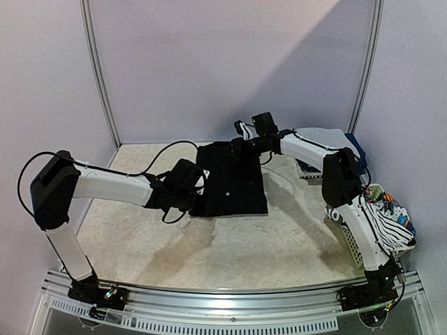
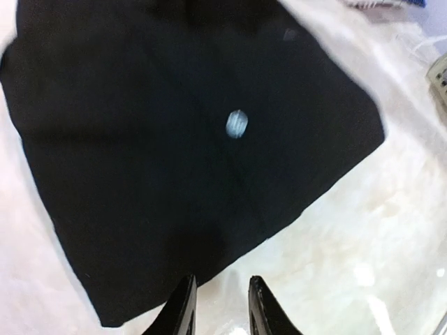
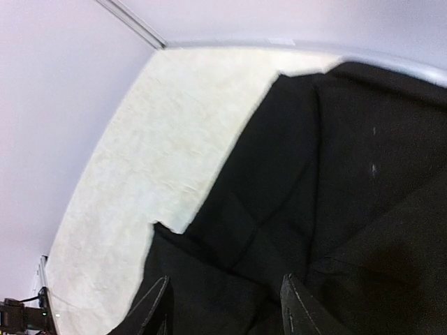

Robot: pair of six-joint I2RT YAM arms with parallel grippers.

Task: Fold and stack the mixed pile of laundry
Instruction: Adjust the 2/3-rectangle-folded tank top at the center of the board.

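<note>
Laundry lies in three lots. One piece, a black top [image 1: 234, 181], is spread flat on the table [image 1: 209, 244], folded into a rough square between the two claws. The left claw [image 2: 222, 310] sits low at the cloth's edge. Its fingers [image 2: 183, 310] stand a narrow slot apart, with only bare table showing in the gap. The edge of the black top runs just ahead of the tips, and its nearest corner is off to their left. A small pale spot [image 2: 237, 124] on the cloth sits farther ahead of that claw, near the middle of the square.

The right claw [image 3: 225, 307] hangs over the opposite side of the same piece, fingers spread wide, with black folds directly beneath and ahead of them. Whether the tips touch the cloth cannot be told. Neither claw pinches anything.

Well behind the right claw, beside that arm's base, a white basket [image 1: 349, 241] carries a printed piece [image 1: 391, 209] and a striped one [image 1: 383, 234] — and a grey piece [image 1: 321, 136] with blue cloth [image 1: 356, 145] lies on the table nearer, just behind the claw's wrist.
</note>
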